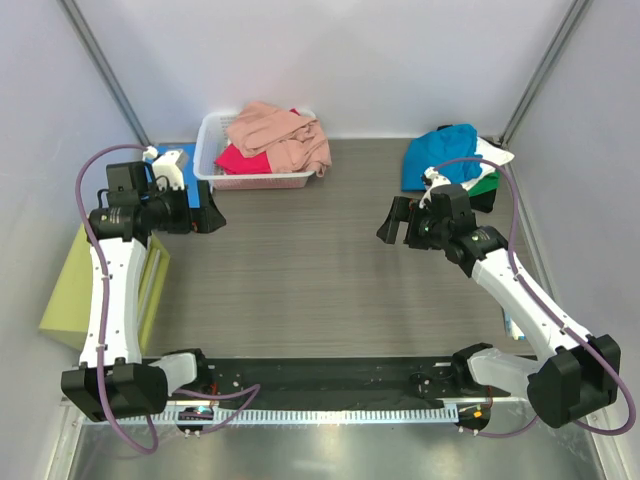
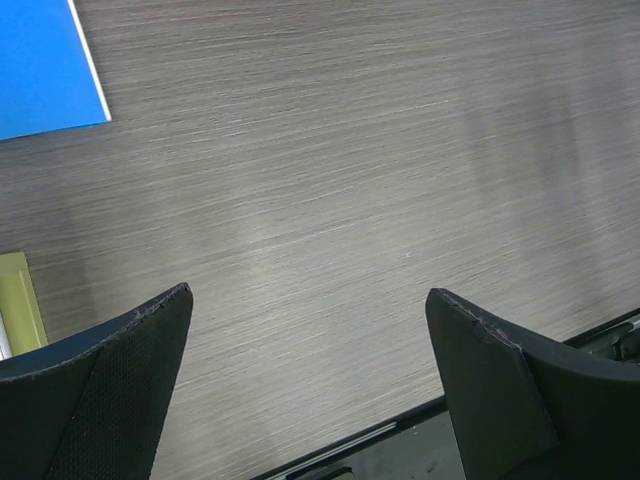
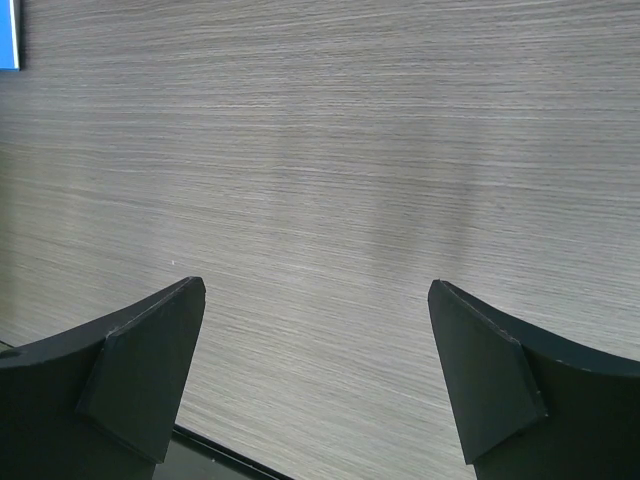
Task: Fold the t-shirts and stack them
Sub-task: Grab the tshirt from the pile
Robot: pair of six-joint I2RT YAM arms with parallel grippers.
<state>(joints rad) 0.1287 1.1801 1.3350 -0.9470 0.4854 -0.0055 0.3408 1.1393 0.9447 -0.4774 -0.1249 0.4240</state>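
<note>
Fingers wide apart and empty on left gripper (image 2: pixel 310 300) and right gripper (image 3: pixel 318 285), over bare table (image 1: pixel 300 270). Dusty-pink tee (image 1: pixel 280 135) heaped on magenta tee (image 1: pixel 238 160) in far-left basket (image 1: pixel 208 150); teal tee (image 1: pixel 445 150) far right. Cloth judged light and limp; pinch a bunched edge.

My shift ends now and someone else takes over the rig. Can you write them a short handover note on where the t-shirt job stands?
Grippers: the left gripper is open and empty over the bare table. The right gripper is open and empty too.
Shirts: the dusty-pink tee and magenta tee lie heaped in the white basket at the far edge. The teal-blue tee, white tee and green tee are bunched at the far right.
Done: nothing looks folded or stacked.
Left: fold and stack every shirt.
</note>
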